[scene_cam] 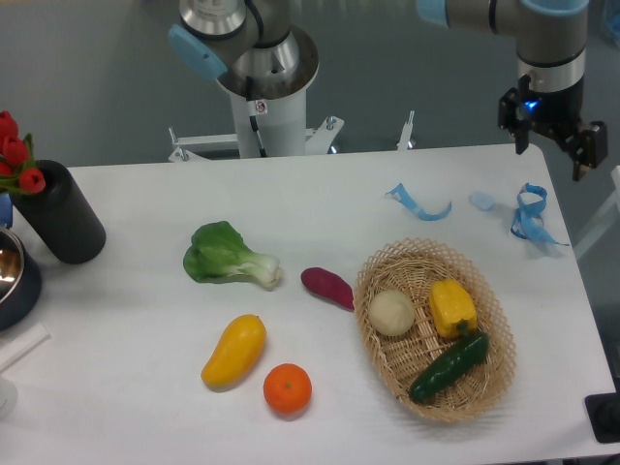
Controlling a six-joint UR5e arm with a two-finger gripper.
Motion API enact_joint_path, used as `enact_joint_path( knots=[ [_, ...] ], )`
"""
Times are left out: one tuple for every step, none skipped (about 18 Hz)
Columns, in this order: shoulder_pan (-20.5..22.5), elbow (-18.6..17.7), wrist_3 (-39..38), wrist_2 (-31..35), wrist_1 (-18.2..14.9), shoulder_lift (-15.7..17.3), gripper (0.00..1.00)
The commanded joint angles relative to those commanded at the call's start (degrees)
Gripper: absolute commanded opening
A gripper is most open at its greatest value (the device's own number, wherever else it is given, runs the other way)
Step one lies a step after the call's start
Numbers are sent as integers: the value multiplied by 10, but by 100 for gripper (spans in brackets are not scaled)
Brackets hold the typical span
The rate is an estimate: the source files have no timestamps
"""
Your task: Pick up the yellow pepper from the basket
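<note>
The yellow pepper (452, 307), small, lobed and glossy, lies inside the wicker basket (380, 363) at the table's right front. Beside it in the basket are a pale round onion (391, 313) and a dark green cucumber (449, 367). My gripper (552, 147) hangs high above the table's far right corner, well behind and to the right of the basket. Its two dark fingers stand apart with nothing between them.
On the table left of the basket lie a purple sweet potato (327, 287), a bok choy (230, 255), a yellow mango-shaped fruit (233, 351) and an orange (288, 388). Blue ribbon scraps (528, 215) lie behind the basket. A black vase with red tulips (58, 213) stands at far left.
</note>
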Motion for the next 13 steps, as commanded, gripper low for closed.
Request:
enact_joint_path(
  knots=[
    [0,0,-1,0,0,-1,100],
    [0,3,-1,1,1,-2,100],
    [0,3,-1,0,2,-1,100],
    [0,3,0,0,4,-1,100],
    [0,3,-3,0,3,-1,100],
    [0,-1,-4,0,2,0,100],
    [1,-4,-4,0,2,1,100],
    [1,-6,-4,0,2,1,100],
    [1,-6,-6,1,1,0,100],
    [2,-9,-7,1,0,0,100],
    [3,-13,-7,1,1,1,100],
    [6,-15,-11,1,0,2,100],
    [11,-16,-21,0,-1,3,100]
  ],
)
